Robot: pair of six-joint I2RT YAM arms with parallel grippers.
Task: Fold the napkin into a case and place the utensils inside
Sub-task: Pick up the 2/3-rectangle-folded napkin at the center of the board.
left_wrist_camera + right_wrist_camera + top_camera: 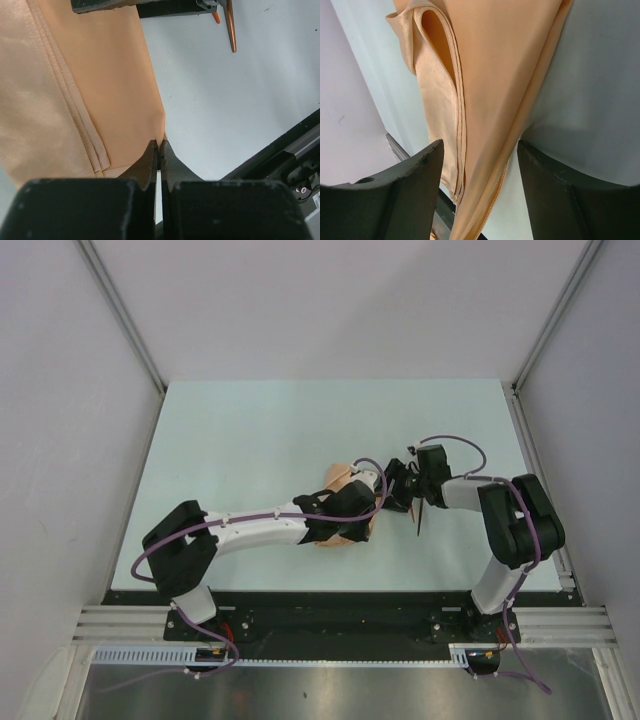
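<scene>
WORKTOP point(250, 430), CENTRE: We see the left pincer point(159, 149) pressed tight together on a corner of the peach-orange napkin point(75, 100), with the hemmed edge of the cloth running into its tips. The right pincer point(480, 147) stands apart, its two dark fingers point(420, 175) straddling the napkin's folded layers. We cannot tell whether either finger touches the cloth. The napkin sits mid-worktop, between and partly beneath both arms. Just to its right, near the right pincer, two thin reddish-brown utensils show against the pale surface.
</scene>
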